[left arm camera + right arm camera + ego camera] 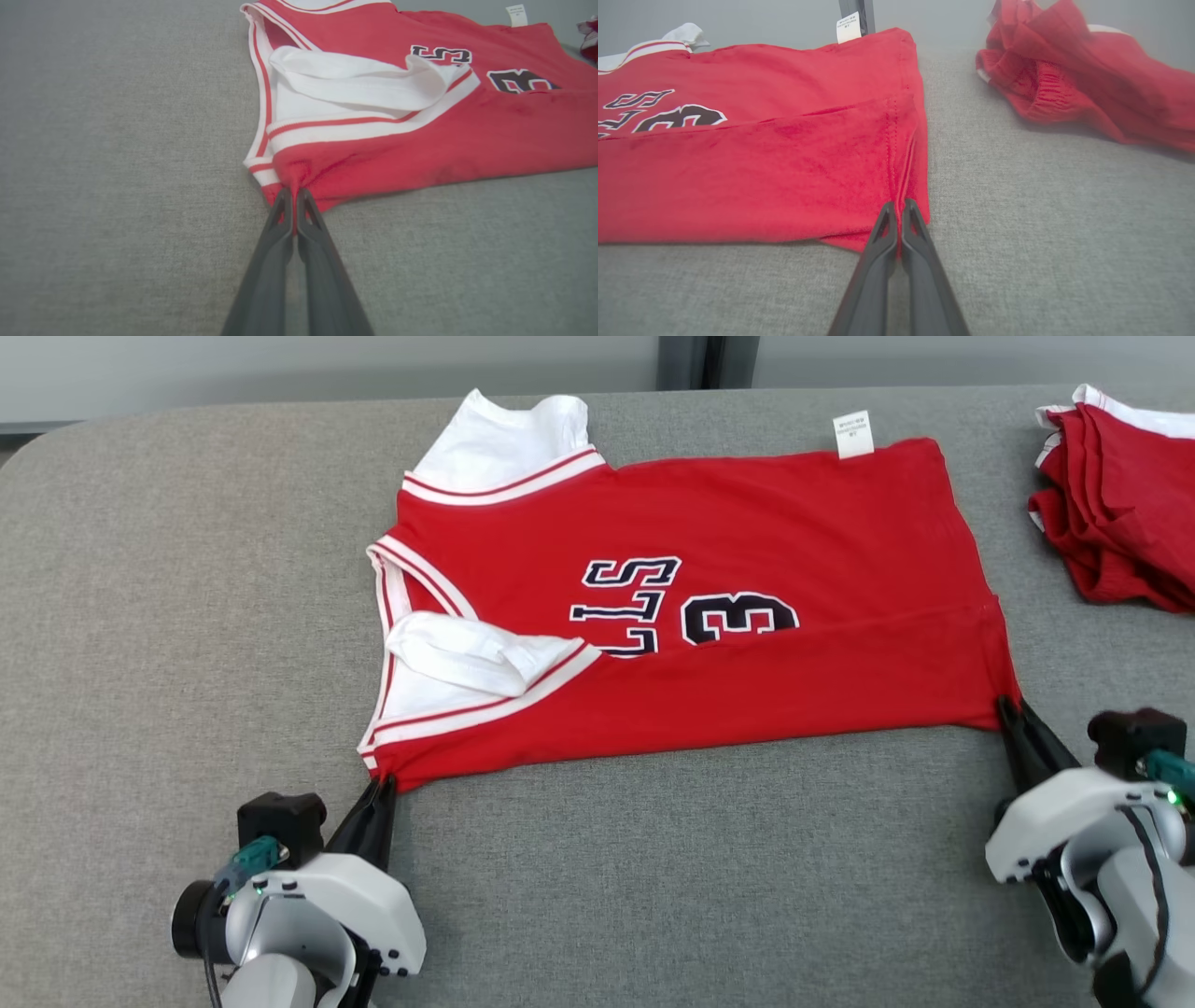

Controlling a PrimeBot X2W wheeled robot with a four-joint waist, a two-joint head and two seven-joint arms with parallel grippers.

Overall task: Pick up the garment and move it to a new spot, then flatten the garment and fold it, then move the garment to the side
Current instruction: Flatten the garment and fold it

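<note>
The red jersey (747,513) lies spread on the grey bench (653,859), its near edge folded over and its collar toward my left. My left gripper (383,789) is clenched on the near corner at the shoulder end. My right gripper (1008,705) is clenched on the near hem corner. A pile (1120,513) of red clothes sits apart at the far right.
</note>
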